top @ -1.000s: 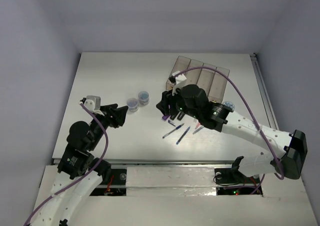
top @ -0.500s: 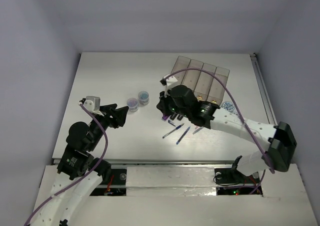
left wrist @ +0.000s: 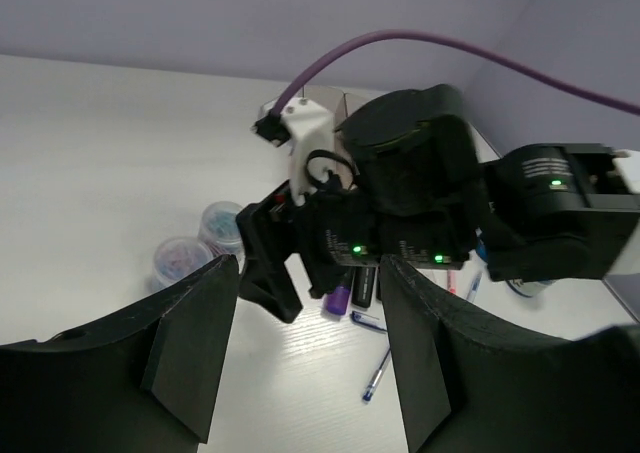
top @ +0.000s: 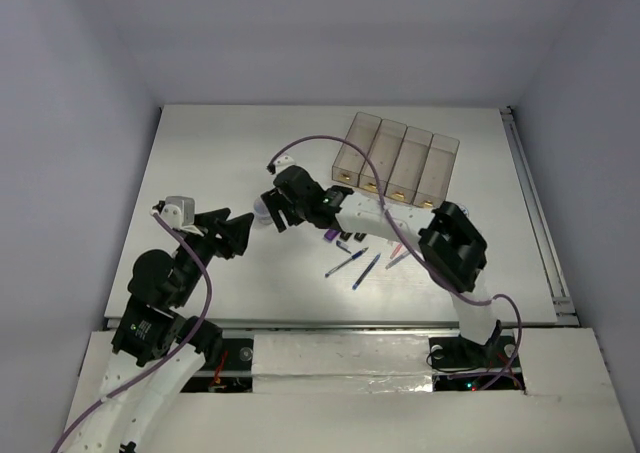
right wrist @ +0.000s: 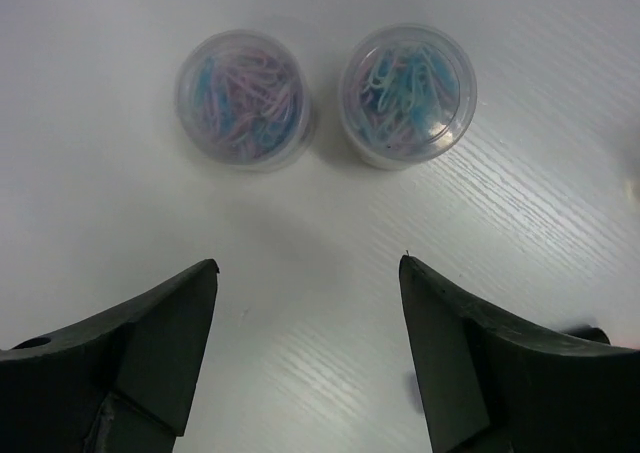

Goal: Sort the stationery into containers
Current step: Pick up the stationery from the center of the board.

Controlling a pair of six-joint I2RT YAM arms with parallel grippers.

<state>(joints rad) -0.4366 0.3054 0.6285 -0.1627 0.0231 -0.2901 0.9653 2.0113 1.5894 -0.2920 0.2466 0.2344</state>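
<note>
Two small round clear tubs of blue and pink clips (right wrist: 243, 98) (right wrist: 407, 95) stand side by side on the white table. My right gripper (right wrist: 308, 263) is open and empty, hanging just above and short of them; it covers them from above (top: 270, 216). My left gripper (left wrist: 310, 273) is open and empty, a little to their left (top: 242, 231), facing the right gripper (left wrist: 275, 273). A purple-capped marker (top: 329, 237), a black marker (left wrist: 363, 285) and thin blue pens (top: 366, 270) lie mid-table. Four joined smoky-brown bins (top: 395, 158) stand at the back right.
My right arm stretches leftward across the table, its elbow (top: 452, 245) over the pens' right side. A purple cable (top: 330, 141) loops above the arm near the bins. A reddish pen (top: 397, 260) lies beside the blue ones.
My right gripper has swung left, from over the markers and pens to over the two round tubs. My left arm has hardly moved.
</note>
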